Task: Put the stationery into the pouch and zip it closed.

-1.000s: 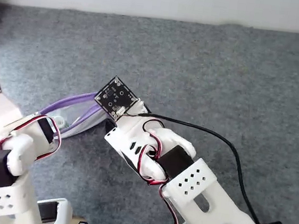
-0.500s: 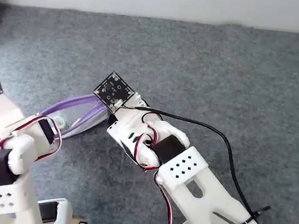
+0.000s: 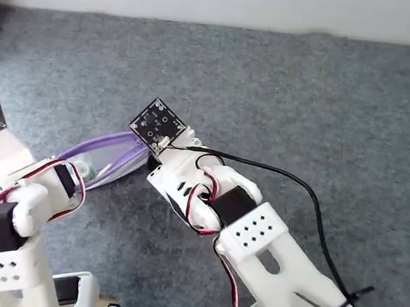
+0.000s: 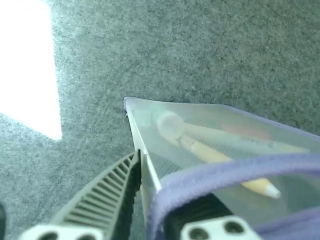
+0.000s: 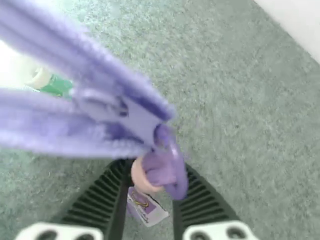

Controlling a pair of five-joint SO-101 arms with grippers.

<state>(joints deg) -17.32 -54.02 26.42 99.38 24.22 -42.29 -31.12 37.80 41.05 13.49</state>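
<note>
A clear pouch with a purple zipper lies on the grey carpet between the two arms. In the left wrist view my left gripper is shut on the pouch's end. A yellow pencil and other pens lie inside. In the right wrist view the purple zipper slider hangs just ahead of my right gripper, which is shut on the zipper pull with its pink bead. A green item shows through the pouch wall. From above, the right arm's camera board covers that end of the pouch.
Grey carpet stretches to the right and back, ending at a white wall strip. A black cable loops off the right arm. The left arm's body stands at the front left.
The right arm shifted a little to the left along the pouch with the zipper pull, then held still. The left arm stayed where it was.
</note>
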